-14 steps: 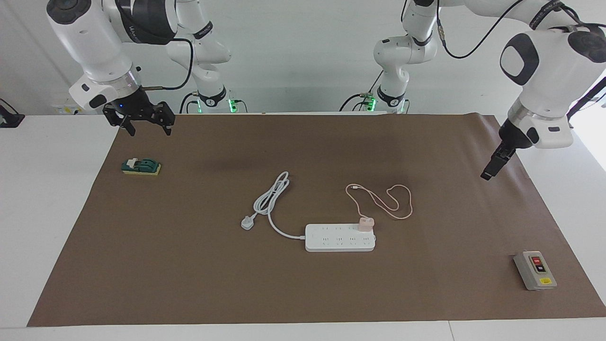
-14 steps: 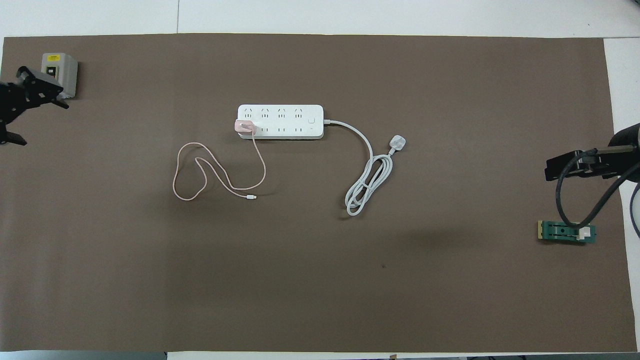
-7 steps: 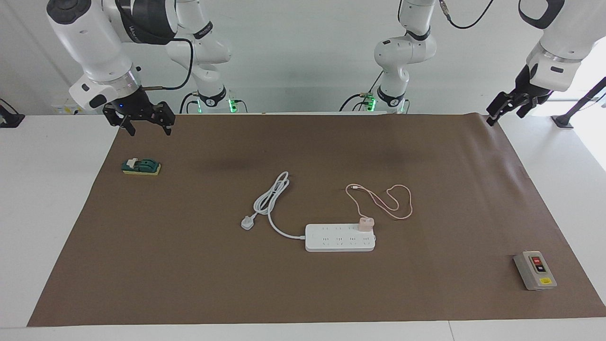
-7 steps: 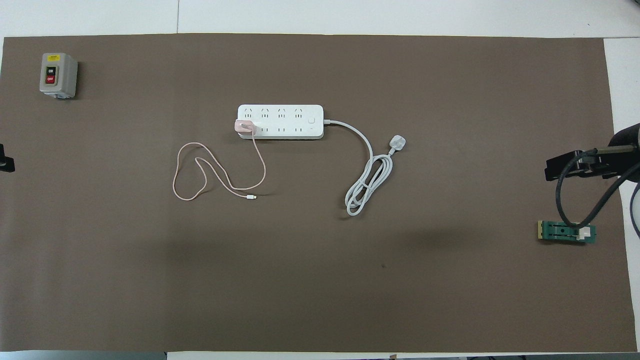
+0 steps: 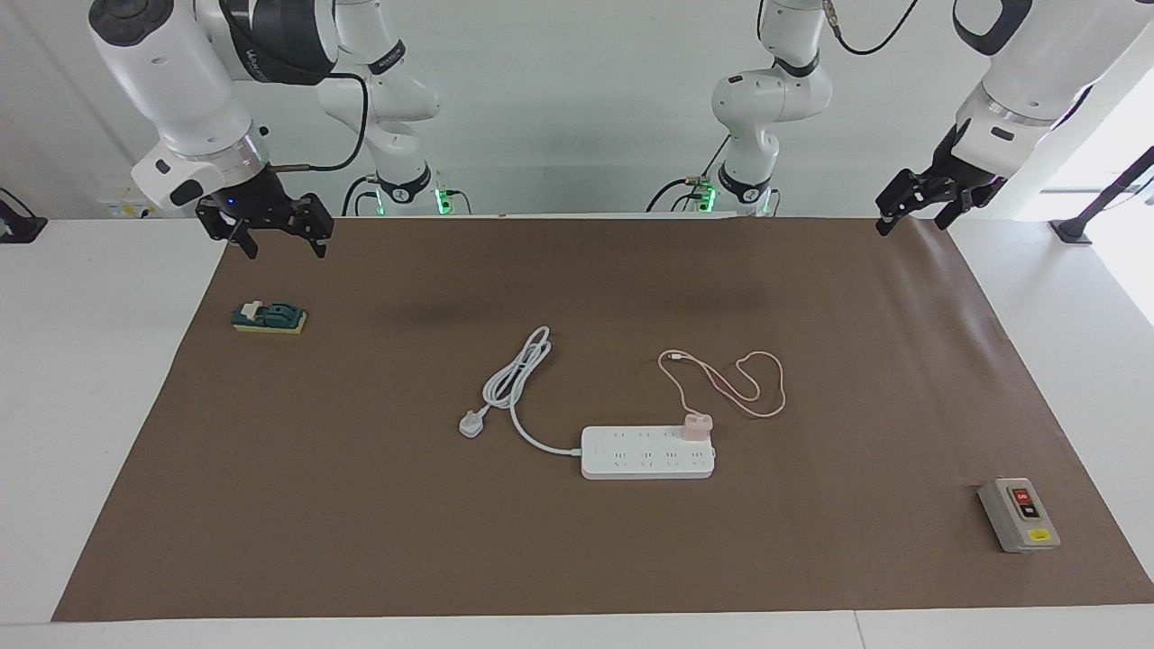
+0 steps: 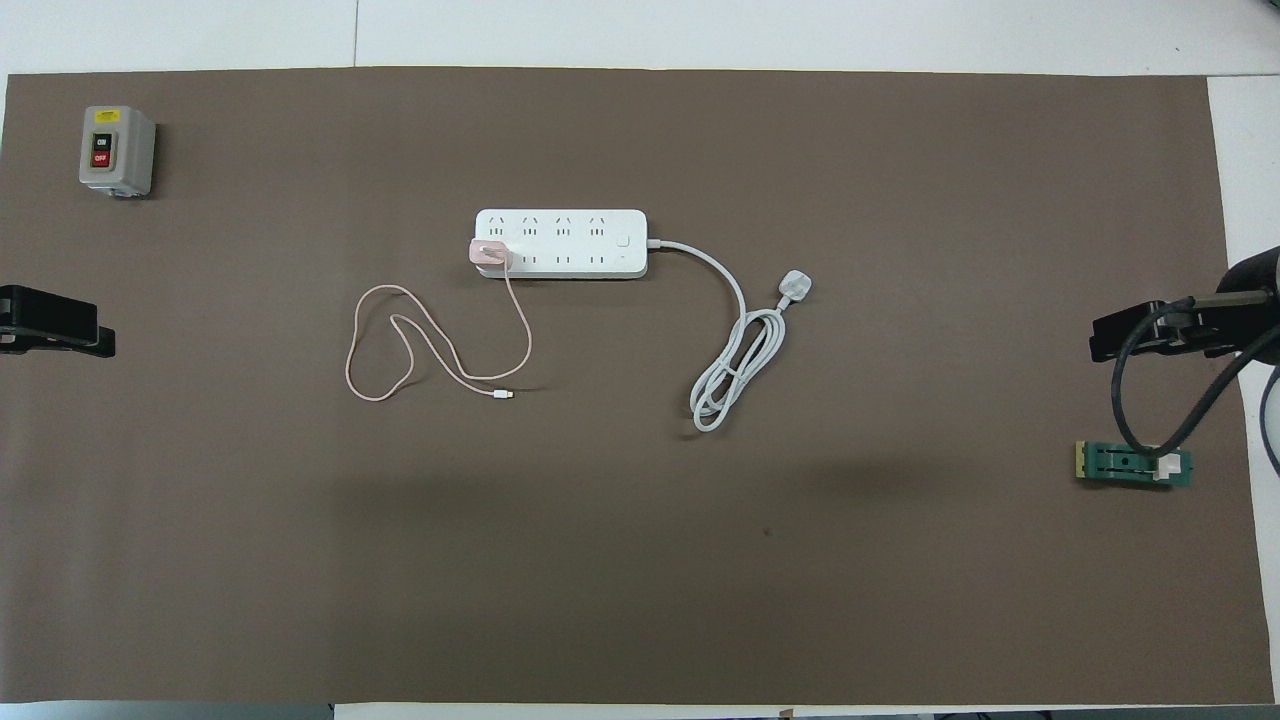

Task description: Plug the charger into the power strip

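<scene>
The white power strip lies mid-mat, its thick cord coiling off toward the right arm's end. The small pink charger stands on the strip at the end toward the left arm, in the socket row nearer the robots. Its thin pink cable loops loosely on the mat. My left gripper hangs open and empty over the middle of the mat's left-arm edge. My right gripper waits open and empty over the middle of the mat's right-arm end. Both grippers are well apart from the strip.
A grey box with red and black buttons sits far from the robots at the left arm's end. A green block on a yellow pad lies below the right gripper. The strip's white plug rests on the brown mat.
My left arm has risen and swung back from over the far part of the mat's left-arm end to the middle of that end. The right arm, charger and strip have not moved.
</scene>
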Robot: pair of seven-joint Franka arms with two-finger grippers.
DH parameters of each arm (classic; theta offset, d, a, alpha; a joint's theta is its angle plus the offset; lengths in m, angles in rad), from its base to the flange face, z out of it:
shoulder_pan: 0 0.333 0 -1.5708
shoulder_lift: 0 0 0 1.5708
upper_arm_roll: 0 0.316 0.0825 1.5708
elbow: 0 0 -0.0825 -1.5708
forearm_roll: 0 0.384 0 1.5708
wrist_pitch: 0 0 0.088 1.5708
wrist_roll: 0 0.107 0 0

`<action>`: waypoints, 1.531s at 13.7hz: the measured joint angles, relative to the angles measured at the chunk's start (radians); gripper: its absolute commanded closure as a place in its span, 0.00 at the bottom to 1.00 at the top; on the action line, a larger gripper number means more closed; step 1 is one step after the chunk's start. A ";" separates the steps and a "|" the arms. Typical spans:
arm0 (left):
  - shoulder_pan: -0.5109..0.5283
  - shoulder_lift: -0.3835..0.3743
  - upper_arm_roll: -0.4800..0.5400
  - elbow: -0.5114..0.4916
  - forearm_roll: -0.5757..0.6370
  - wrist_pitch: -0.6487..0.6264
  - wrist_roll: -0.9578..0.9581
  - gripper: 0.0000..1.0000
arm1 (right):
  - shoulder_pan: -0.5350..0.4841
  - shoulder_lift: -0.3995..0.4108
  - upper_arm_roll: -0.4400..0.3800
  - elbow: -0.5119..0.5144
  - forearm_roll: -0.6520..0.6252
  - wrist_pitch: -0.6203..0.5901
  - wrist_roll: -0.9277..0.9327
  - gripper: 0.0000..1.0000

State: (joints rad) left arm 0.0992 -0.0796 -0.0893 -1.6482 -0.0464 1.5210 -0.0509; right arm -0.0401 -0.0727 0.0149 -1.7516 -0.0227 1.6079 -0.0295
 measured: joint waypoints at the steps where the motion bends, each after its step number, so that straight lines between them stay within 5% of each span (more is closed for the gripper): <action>1: 0.000 0.007 0.001 0.001 0.000 0.008 0.003 0.00 | 0.000 0.000 0.000 0.000 0.000 0.000 0.000 0.00; 21: -0.058 0.052 0.003 0.011 0.028 -0.025 -0.015 0.00 | -0.016 0.000 -0.005 0.000 0.000 0.000 0.000 0.00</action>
State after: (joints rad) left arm 0.0411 -0.0272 -0.0868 -1.6369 -0.0185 1.4964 -0.0655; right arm -0.0560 -0.0730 0.0100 -1.7516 -0.0227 1.6079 -0.0295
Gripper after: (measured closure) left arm 0.000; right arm 0.000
